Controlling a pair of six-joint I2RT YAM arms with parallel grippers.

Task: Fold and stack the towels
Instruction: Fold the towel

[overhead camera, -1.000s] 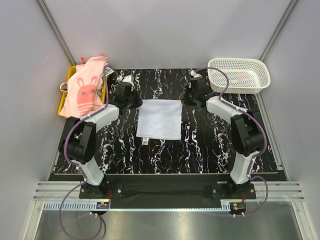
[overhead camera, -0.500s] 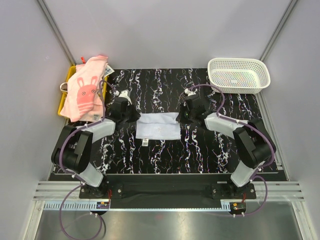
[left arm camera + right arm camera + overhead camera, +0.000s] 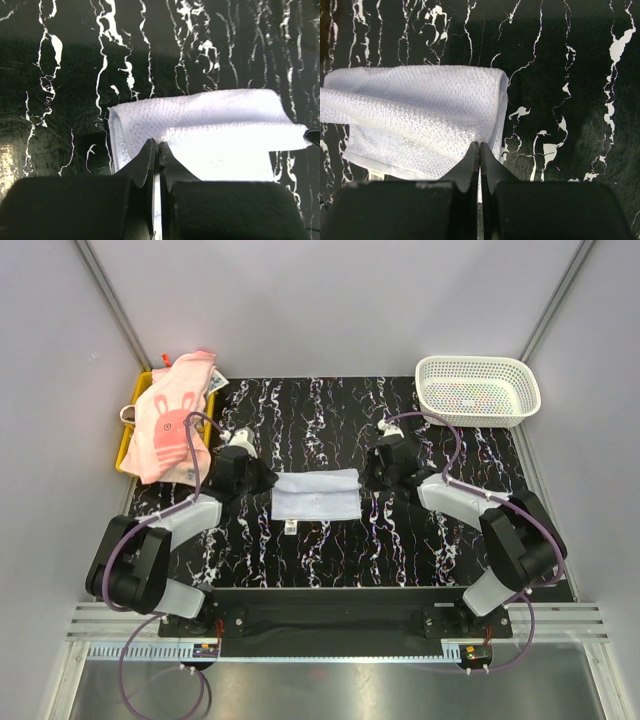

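A pale blue-white towel [image 3: 316,495] lies on the black marbled mat [image 3: 330,420], doubled over into a wide band. My left gripper [image 3: 264,481] is at its left end and is shut on the upper layer's edge, with the fingertips pinching the cloth [image 3: 210,135] in the left wrist view. My right gripper [image 3: 371,476] is at the right end, likewise shut on the upper layer of the towel [image 3: 420,110]. A pink towel [image 3: 172,422] with a rabbit print is heaped at the far left.
The pink towel rests on a yellow tray [image 3: 126,446] on the mat's far left corner. A white lattice basket [image 3: 477,391] stands at the far right corner. A small white label [image 3: 289,525] pokes out at the towel's near edge.
Both grippers have pulled the towel's far edge toward the near side, folding the flat square in half. Both arms have drawn back toward their bases.
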